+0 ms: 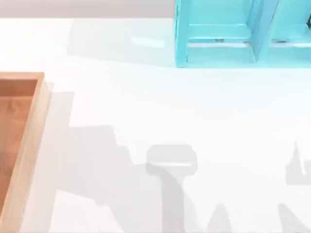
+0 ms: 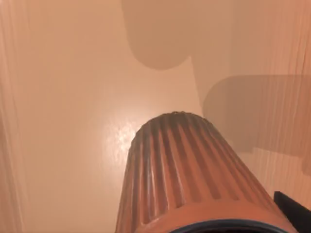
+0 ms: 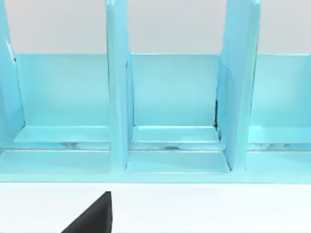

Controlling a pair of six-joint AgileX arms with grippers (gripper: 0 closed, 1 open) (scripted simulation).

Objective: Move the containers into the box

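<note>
The dark reddish-brown ribbed cup (image 2: 180, 174) is close under my left wrist camera, hanging over the orange-brown floor of the box (image 2: 68, 111), and its shadows fall apart from its base. Beside the cup's rim shows my left gripper's dark fingertip (image 2: 291, 209), and the gripper is shut on the cup. In the top view, the box's light wooden rim (image 1: 35, 131) lies at the table's left edge. A dark fingertip (image 3: 95, 217) of my right gripper shows in the right wrist view, in front of the shelf.
A turquoise shelf unit (image 1: 243, 36) stands at the back right of the white table, and the right wrist view faces its open compartments (image 3: 175, 97). Arm shadows (image 1: 170, 165) fall across the table's front half.
</note>
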